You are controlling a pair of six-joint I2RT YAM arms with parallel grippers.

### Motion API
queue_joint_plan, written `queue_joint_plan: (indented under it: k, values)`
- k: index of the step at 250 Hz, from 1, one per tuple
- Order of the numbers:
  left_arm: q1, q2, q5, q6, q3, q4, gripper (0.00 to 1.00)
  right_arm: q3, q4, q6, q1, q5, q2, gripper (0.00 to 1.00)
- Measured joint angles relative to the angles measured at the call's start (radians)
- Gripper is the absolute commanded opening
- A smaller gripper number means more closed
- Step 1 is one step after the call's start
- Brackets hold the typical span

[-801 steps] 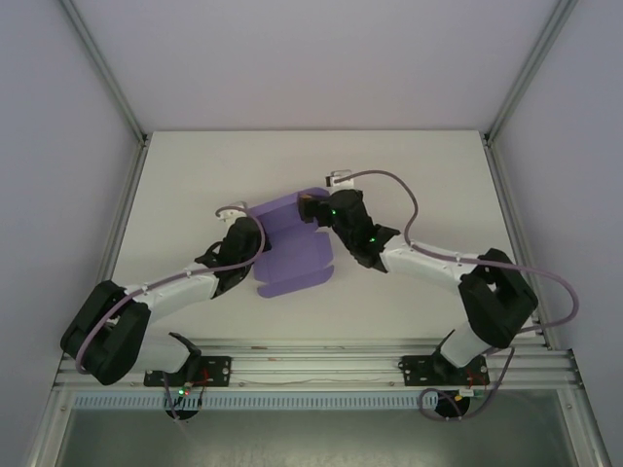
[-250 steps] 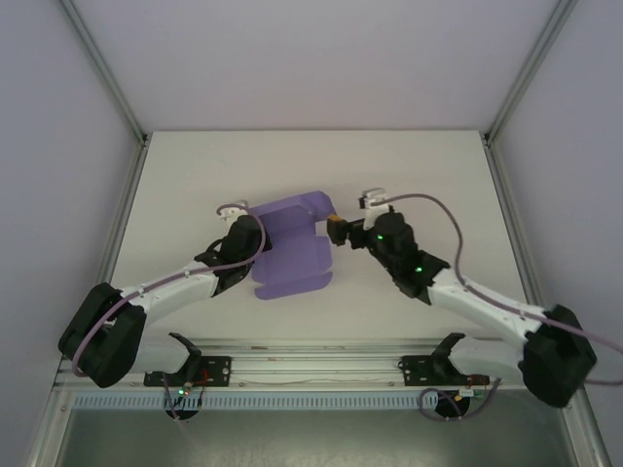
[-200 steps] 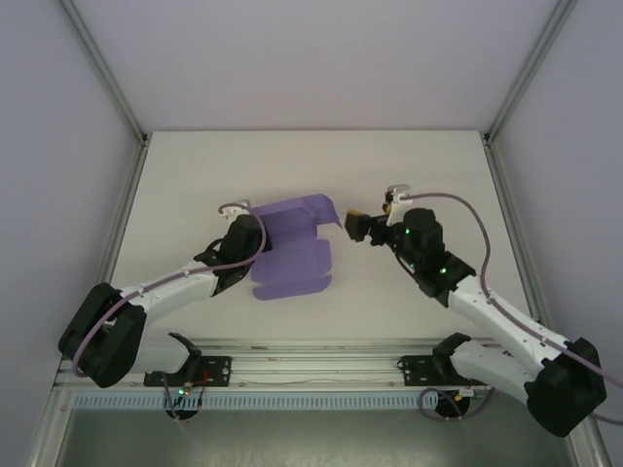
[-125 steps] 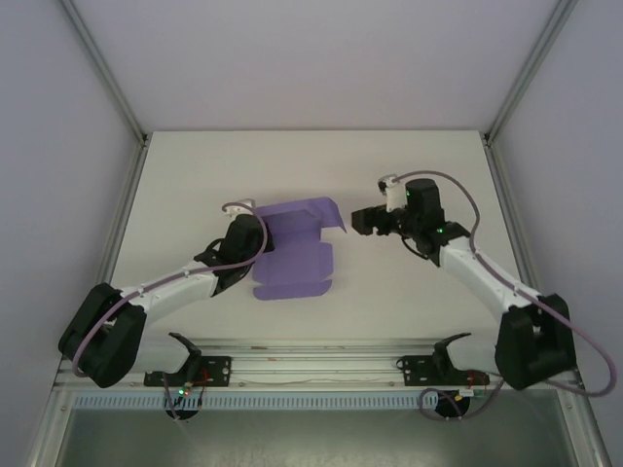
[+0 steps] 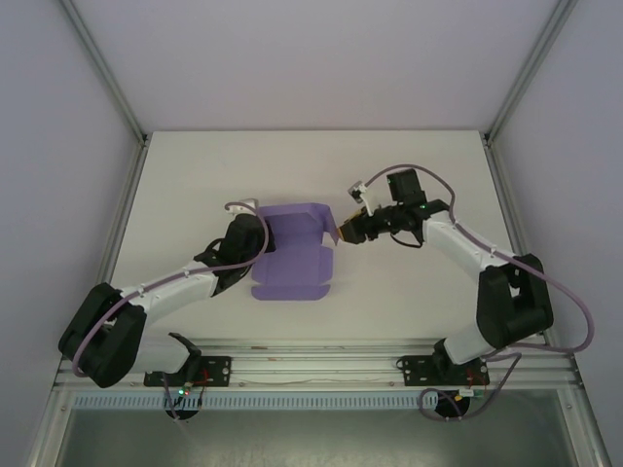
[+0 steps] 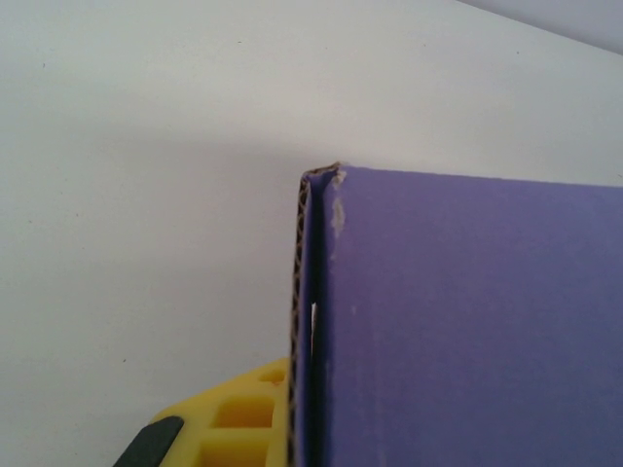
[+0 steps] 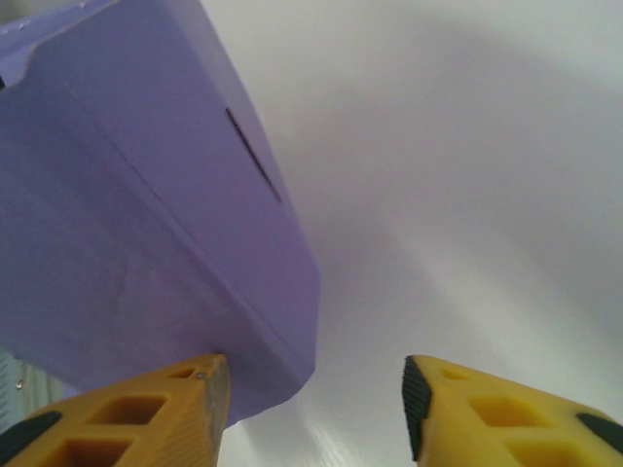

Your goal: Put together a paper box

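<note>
The purple paper box (image 5: 292,258) lies partly folded at the middle of the white table (image 5: 419,165), between the two arms. The left gripper (image 5: 257,232) is clenched on the box's left edge. The right gripper (image 5: 341,232), jaws apart, sits at the raised right-hand flap (image 7: 165,224), one yellow finger (image 7: 146,409) just beside the card.

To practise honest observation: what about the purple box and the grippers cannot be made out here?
- Left wrist view: the paper box hides the left gripper's second finger.
- Right wrist view: it is unclear whether the right gripper's finger touches the paper box, which the frame edges cut off.
- Top view: the box's fine detail is too small, and the left arm covers its own grip.
</note>
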Motion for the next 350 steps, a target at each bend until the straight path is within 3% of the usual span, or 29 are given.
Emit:
queue_joint_plan:
  k: [38, 80, 105, 170, 205, 226, 279, 320, 350]
  values:
    - [0.0, 0.018, 0.003, 0.001, 0.0, 0.002, 0.0, 0.035, 0.001, 0.01, 0.042, -0.017, 0.042, 0.34]
    - [0.0, 0.035, 0.005, 0.0, 0.0, 0.003, 0.0, 0.064, 0.032, 0.04, 0.089, -0.008, 0.084, 0.34]
    - [0.0, 0.037, 0.007, 0.0, 0.0, 0.002, 0.0, 0.065, 0.06, 0.085, 0.124, 0.076, 0.093, 0.36]
    - [0.007, 0.039, 0.003, -0.001, 0.004, 0.002, 0.0, 0.089, 0.146, 0.215, 0.249, 0.463, 0.108, 0.34]
    - [0.007, 0.056, -0.006, -0.012, 0.02, -0.005, 0.0, 0.09, 0.227, 0.261, 0.337, 0.761, 0.138, 0.31]
    - [0.006, 0.065, -0.012, -0.019, 0.026, -0.011, 0.0, 0.091, 0.28, 0.276, 0.389, 0.937, 0.172, 0.2]
    - [0.006, 0.078, -0.027, -0.069, 0.054, -0.034, 0.0, 0.167, 0.328, 0.328, 0.476, 1.328, 0.288, 0.04]
    - [0.003, 0.085, -0.035, -0.114, 0.097, -0.047, 0.0, 0.283, 0.279, 0.396, 0.51, 1.555, 0.374, 0.0]
    - [-0.001, 0.087, -0.039, -0.137, 0.112, -0.057, 0.0, 0.333, 0.234, 0.445, 0.521, 1.655, 0.413, 0.0]
